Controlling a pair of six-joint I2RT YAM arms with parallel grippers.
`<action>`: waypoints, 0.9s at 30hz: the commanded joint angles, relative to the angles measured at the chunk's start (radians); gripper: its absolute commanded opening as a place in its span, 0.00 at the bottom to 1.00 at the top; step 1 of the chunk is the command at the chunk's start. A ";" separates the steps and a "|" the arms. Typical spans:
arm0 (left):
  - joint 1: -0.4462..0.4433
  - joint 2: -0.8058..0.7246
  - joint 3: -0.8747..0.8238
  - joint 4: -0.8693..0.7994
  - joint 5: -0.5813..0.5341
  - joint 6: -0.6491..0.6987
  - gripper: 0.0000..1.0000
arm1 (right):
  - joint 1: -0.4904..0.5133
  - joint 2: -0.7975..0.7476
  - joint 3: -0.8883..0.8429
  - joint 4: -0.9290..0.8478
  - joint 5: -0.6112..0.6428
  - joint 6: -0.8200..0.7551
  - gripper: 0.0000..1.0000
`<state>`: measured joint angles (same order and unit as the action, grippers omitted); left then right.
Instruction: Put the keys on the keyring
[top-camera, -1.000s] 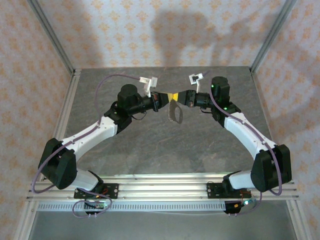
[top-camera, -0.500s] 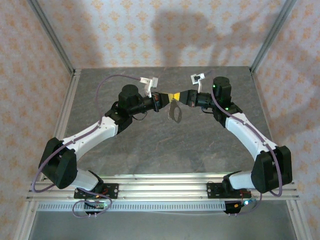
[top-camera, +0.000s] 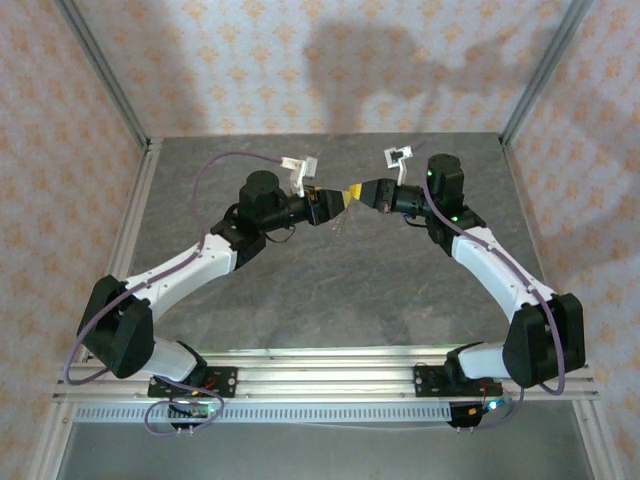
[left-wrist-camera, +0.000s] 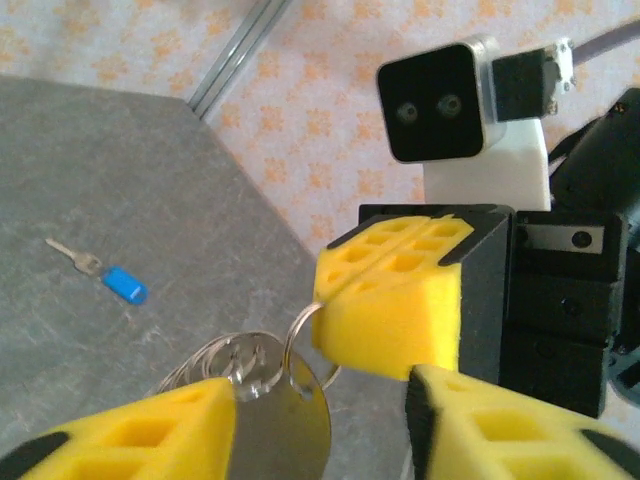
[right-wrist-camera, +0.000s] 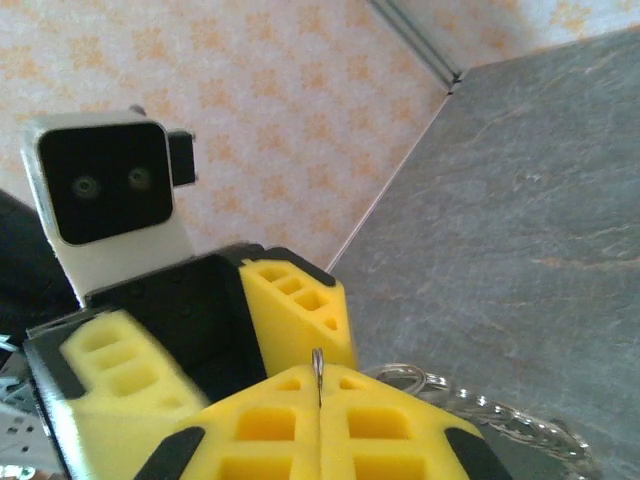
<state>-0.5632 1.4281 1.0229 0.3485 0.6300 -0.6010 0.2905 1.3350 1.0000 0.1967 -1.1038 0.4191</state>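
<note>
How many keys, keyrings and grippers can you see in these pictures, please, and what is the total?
Keys: 1, the blue-headed key on the table
Keyrings: 1, the keyring
Grippers: 2, the left gripper and the right gripper
Total: 4

Seen from above, the keyring (top-camera: 340, 220) was too small to make out. Up close, its metal tag (left-wrist-camera: 290, 430) ran off the bottom edge, partly behind the left fingers (left-wrist-camera: 130, 440), themselves cropped. The chain (right-wrist-camera: 500, 418) beside the keyring looked blurred and was cut off too.
</note>
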 joint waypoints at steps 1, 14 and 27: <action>0.004 -0.065 -0.023 0.031 -0.070 -0.033 0.60 | -0.005 -0.044 -0.010 0.092 0.042 0.006 0.00; 0.065 0.002 -0.022 0.241 0.036 -0.185 0.33 | -0.004 -0.070 -0.064 0.280 0.082 0.115 0.00; 0.034 0.064 0.043 0.310 0.063 -0.218 0.34 | -0.004 -0.050 -0.112 0.501 0.096 0.284 0.00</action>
<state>-0.5175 1.4757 1.0298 0.5907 0.6731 -0.8097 0.2890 1.2900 0.8955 0.5816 -1.0122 0.6651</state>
